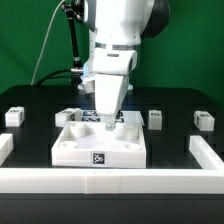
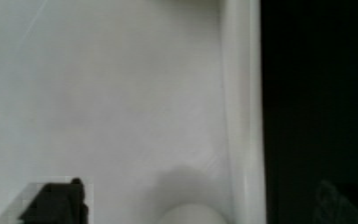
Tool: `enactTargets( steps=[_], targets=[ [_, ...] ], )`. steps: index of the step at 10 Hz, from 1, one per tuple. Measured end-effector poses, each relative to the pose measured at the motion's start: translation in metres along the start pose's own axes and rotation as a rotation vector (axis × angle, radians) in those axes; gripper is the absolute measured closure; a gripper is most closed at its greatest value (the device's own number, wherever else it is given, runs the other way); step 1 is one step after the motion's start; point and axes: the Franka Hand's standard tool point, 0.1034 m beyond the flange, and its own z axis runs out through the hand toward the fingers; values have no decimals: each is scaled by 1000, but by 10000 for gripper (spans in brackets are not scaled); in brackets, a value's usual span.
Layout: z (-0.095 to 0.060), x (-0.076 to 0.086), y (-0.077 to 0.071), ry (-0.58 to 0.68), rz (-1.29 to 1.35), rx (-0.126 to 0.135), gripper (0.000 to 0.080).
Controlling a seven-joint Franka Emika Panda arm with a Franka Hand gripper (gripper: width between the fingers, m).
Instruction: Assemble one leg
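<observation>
The large flat white square panel lies at the middle of the black table, a tag on its front edge. My gripper is lowered onto the panel's far part. Several small white legs stand in a row on the table: two at the exterior view's left and two at its right. In the wrist view the white panel fills the left two-thirds of the picture, blurred. My gripper shows two dark fingertips far apart, with a blurred rounded white shape between them, not touched by either.
A low white wall runs along the front of the table, with side arms at the exterior view's left and right. A green backdrop stands behind. The arm's white body stands over the panel's far side.
</observation>
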Motion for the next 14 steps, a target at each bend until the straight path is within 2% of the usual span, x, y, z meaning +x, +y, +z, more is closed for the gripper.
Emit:
enactTargets(
  steps=[1,4,6,7,8,9,14],
  targets=[
    [5,-3,-2,-1,2,9,150],
    [13,-5,-2,5,-48,8,150],
    [14,-5,-2,5,-46,9,401],
    [14,-5,-2,5,-46,9,401],
    [14,-5,-2,5,-46,10,586],
    [14,-5,-2,5,-47,10,719],
    [14,-5,-2,6,-46,8,742]
  ],
)
